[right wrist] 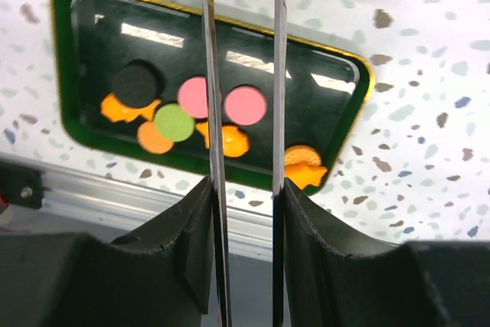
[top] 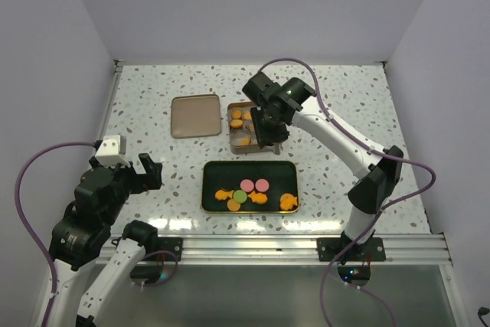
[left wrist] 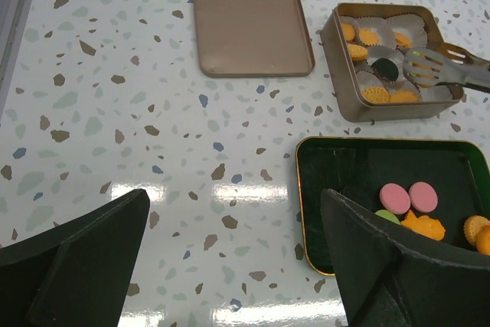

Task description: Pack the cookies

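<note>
The right end effector (top: 268,137) pinches tongs (left wrist: 452,70) over the tin (left wrist: 383,110), centre frame; the left end effector (left wrist: 235,204) is spread. Loose cookies (top: 246,193) wait in the tray (top: 230,172), lower centre. A slack squeeze could spill one onto the tabletop (top: 153,97).

White tabletop (top: 153,105) w/ grey & brown terrazzo-type flecks, glossy. Overhead light glare (top: 184,223) sits in bright patches twd 6 o'clock. Plain pale lavender-grey walls on 3 sides: back wall (top: 253,5) at 12, side walls at 9 (top: 46,59) & 3 (top: 452,74). Aluminium rail (top: 268,249) runs along the 6 o'clock edge. Below it is a dark grey-green surface (top: 268,296); can't tell if it's floor.
</note>
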Controlling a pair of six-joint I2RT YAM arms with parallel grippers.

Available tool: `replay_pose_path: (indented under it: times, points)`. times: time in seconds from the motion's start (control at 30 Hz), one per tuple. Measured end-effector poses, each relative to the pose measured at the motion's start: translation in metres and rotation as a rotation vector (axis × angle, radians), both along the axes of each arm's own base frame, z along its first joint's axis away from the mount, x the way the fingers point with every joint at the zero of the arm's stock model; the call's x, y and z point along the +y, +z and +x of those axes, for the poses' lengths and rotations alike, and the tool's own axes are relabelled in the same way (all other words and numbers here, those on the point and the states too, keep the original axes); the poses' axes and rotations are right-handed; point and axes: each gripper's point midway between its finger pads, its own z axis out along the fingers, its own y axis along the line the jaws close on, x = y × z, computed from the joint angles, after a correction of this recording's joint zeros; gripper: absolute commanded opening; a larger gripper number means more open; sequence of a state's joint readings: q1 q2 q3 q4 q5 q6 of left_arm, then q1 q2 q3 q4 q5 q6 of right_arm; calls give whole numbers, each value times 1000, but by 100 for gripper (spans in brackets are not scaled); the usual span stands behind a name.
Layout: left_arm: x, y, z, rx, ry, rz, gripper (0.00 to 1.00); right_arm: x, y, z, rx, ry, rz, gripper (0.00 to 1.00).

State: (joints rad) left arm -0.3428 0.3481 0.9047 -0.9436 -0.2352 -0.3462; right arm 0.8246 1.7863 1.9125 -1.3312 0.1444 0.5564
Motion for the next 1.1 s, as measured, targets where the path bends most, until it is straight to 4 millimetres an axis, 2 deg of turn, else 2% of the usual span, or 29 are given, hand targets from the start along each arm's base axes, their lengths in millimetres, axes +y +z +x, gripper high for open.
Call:
replay_pose_path:
  times: [0.2,0.4,0.67,0.87,1.1]
  points:
    - [0,0,0,0,0,0,100,-44,-13,26,19,-87,-68,35]
    - [0,0,0,0,0,0,100,-71,-35,31,72,-120,-118,34]
    - [0,0,0,2,0,1,100,-69,-49,29,97,-107,-108,35]
    - [0,-1,1,4,0,1,100,-71,-62,25,120,-106,-120,43]
    - [-1,-1,1,9,0,3,100,-71,-63,24,124,-106,-121,46]
